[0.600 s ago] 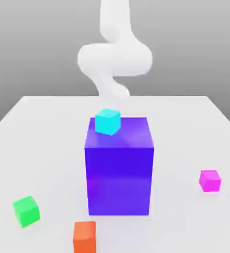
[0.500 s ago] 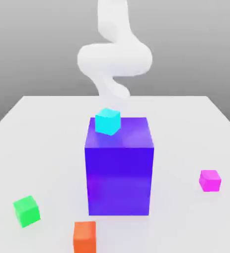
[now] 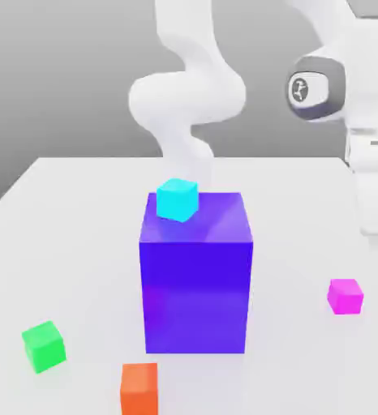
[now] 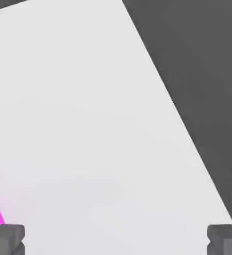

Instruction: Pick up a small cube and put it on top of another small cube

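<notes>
The gripper (image 4: pixel 115 239) is spread wide and holds nothing. The arm has just swung in on the exterior view's right, above the small pink cube (image 3: pixel 345 296) on the white table (image 3: pixel 79 243). It looks ready to go down and grab it
</notes>
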Robot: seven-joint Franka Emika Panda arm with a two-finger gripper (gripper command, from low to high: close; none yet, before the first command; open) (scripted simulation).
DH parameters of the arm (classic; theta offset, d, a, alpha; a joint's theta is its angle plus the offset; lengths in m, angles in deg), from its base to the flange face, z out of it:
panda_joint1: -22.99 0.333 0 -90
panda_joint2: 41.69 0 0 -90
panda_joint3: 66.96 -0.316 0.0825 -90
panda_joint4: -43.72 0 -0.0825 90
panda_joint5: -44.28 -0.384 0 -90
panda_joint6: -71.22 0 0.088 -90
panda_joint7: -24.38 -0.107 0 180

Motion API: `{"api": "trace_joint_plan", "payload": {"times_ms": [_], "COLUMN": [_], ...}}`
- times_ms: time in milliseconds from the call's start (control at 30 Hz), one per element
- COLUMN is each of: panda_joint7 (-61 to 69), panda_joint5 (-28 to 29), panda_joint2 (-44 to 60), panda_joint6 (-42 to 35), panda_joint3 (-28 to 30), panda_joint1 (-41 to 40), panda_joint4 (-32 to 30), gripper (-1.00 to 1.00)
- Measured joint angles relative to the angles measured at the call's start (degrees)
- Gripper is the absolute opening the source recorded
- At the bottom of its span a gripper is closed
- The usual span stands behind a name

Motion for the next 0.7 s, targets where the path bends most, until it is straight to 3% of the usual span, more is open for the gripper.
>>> {"api": "trace_joint_plan", "payload": {"times_ms": [133,300,333,567,700], "panda_joint7": [3.45,-1.38,-1.98,-2.28,1.58], "panda_joint5": [3.66,11.14,11.92,12.29,7.26], "panda_joint2": [8.49,18.92,20.85,21.28,14.43], "panda_joint6": [5.13,13.02,14.61,14.9,9.55], "panda_joint3": [-1.47,5.31,7.01,7.4,2.8], "panda_joint1": [3.88,9.31,10.83,11.16,7.73], "panda_joint4": [-3.28,-1.71,-1.33,-1.24,-2.74], "gripper": [0.0,0.0,-1.0,-1.0,-1.0]}}
